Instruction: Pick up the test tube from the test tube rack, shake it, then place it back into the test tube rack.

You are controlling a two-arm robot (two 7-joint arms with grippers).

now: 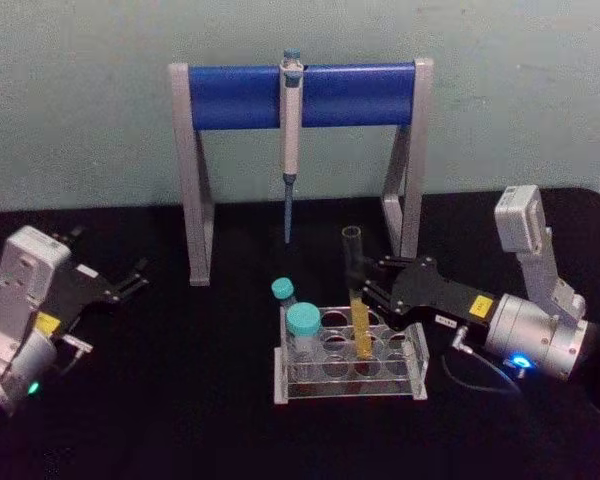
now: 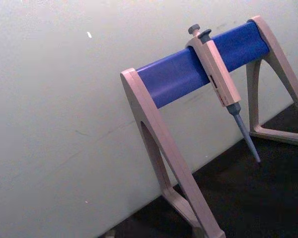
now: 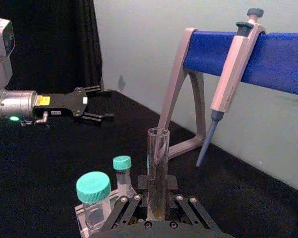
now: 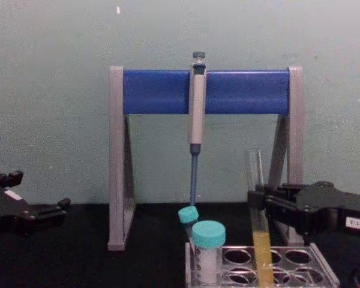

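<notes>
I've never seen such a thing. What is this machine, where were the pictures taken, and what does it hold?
A two-armed robot at a black table. One picture is from its head, one from its chest, one from each wrist. On it stand a low translucent plastic rack with teal-capped tubes and a tall grey-and-blue stand holding a pipette. The right gripper has its jaws shut on a long clear glass tube of yellow liquid, foot in the rack. The left gripper is open, on the left.

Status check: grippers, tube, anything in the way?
Left gripper open, parked far left. Right gripper at the test tube, upper part. Tube partway into the test tube rack, leaning slightly. Teal-capped tubes to its left, apart.
</notes>
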